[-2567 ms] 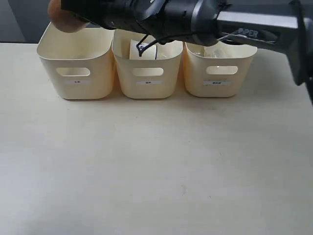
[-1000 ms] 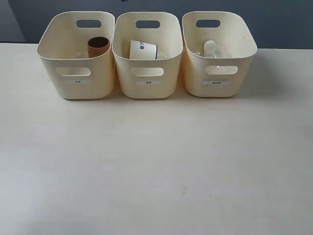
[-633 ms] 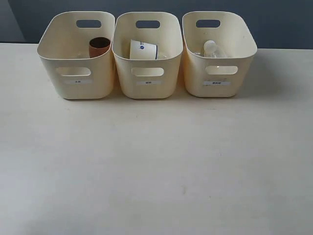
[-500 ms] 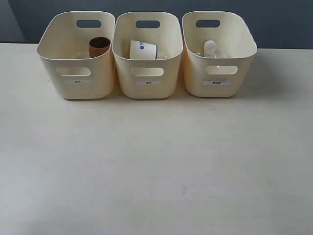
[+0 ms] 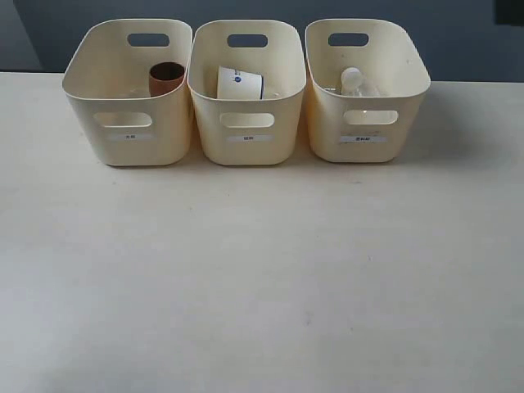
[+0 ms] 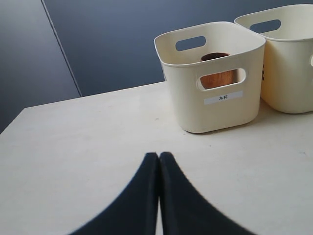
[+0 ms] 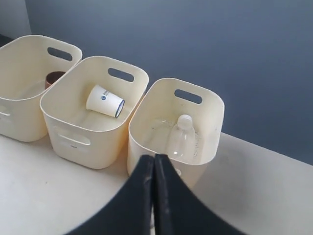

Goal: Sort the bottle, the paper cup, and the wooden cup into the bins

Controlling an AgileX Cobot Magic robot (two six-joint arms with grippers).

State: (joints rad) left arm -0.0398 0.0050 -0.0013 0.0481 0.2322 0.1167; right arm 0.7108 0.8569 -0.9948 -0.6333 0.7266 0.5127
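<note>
from the exterior view, you had neither gripper in frame, only a dark sliver at the upper right corner that was too small to name. the three bins (image 5: 246, 115) stood in a row on the table (image 5: 262, 270). the wooden cup (image 5: 166, 78) sat in the left one, the paper cup (image 5: 239, 83) lay tipped in the middle one, and the bottle (image 5: 354, 82) lay in the right one, cap showing. by that lie, i judged the sorting itself done, one thing per bin, nothing loose on the table.

in the left wrist view, your left gripper (image 6: 159, 155) had its fingers pressed flat together with nothing between them. the left bin (image 6: 210, 83) stood well ahead of the tips and off to one side, the wooden cup (image 6: 215, 78) visible through its handle cutout and upright inside.

in the right wrist view, your right gripper (image 7: 154, 157) was likewise clenched on nothing, its tips hanging well back from the bottle's bin (image 7: 176, 127). the bottle (image 7: 179, 136) lay beyond the tips on the bin floor, the paper cup (image 7: 104, 101) further off on its side.

the step in hand looked like the last retreat. your next move called for no grasp, only parking both arms clear of the bin rims.
</note>
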